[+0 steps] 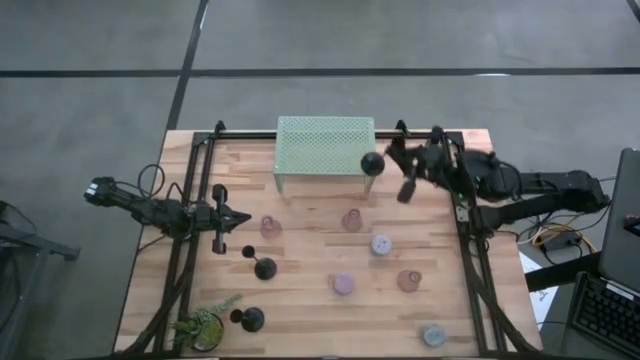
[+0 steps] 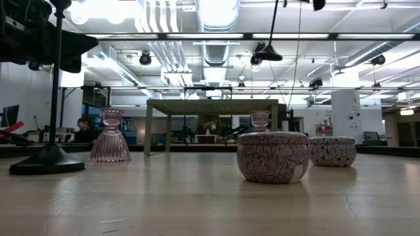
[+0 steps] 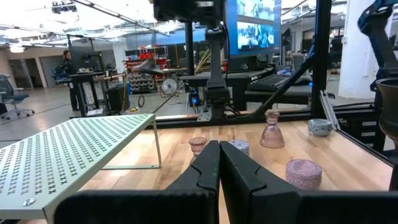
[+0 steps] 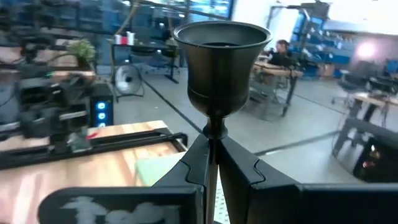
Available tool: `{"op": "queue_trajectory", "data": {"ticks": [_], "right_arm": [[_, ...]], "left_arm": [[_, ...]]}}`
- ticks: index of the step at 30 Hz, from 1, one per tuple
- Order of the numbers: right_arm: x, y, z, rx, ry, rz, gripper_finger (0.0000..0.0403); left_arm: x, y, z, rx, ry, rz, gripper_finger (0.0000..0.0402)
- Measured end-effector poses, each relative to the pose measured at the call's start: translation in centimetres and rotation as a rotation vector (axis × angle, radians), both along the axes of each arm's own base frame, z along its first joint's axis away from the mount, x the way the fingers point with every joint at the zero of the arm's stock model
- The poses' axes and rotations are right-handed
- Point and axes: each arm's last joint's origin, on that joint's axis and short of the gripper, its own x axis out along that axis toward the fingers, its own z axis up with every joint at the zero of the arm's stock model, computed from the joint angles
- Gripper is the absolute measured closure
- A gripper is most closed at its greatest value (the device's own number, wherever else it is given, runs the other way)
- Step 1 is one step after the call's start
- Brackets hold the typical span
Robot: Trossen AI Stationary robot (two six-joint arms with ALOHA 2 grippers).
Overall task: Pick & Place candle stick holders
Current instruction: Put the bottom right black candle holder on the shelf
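My right gripper [image 4: 212,146] is shut on a black candle stick holder [image 4: 221,68], held in the air by the right end of the pale green mesh rack [image 1: 325,150]. The holder's round base [image 1: 372,163] shows over the rack's near right corner. My left gripper [image 1: 243,218] is shut and empty at the table's left; it also shows in its wrist view [image 3: 219,168]. On the table stand two black holders [image 1: 262,266] [image 1: 250,319], three pink cups [image 1: 271,227] [image 1: 351,220] [image 1: 409,280] and three pucks [image 1: 381,244] [image 1: 343,284] [image 1: 433,335]. My right gripper pinches the black holder's thin stem [image 4: 212,132] between its two fingers, just under the cup. The fingers lie across the stem. The holder is lifted clear of the table and rack. The lower stem is hidden behind the fingers in the wrist view.
A small green potted plant [image 1: 205,325] stands at the near left corner. Black frame rails [image 1: 190,240] [image 1: 470,250] run along both sides of the table. The rack stands on thin legs at the far edge, with open room beneath it [image 2: 213,131].
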Motion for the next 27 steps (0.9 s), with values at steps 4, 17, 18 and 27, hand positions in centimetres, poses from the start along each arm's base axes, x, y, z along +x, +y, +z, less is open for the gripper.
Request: {"op": "queue_trajectory", "data": {"ticks": [4, 17, 18, 27], "right_arm": [[1.3, -3.5, 0.5, 0.080, -0.020, -0.006, 0.0385], [3.9, -14.1, -0.3, 0.250, 0.072, -0.202, 0.0385], [4.2, -14.7, -0.4, 0.266, 0.071, -0.191, 0.0385], [5.9, -19.4, -2.3, 0.314, 0.125, -0.249, 0.0385]], "left_arm": [[0.0, 0.0, 0.0, 0.000, 0.000, 0.000, 0.0387], [0.0, 0.0, 0.0, 0.000, 0.001, 0.000, 0.0387], [0.0, 0.0, 0.0, 0.000, 0.001, 0.000, 0.0387], [0.0, 0.0, 0.0, 0.000, 0.001, 0.000, 0.0387]]}}
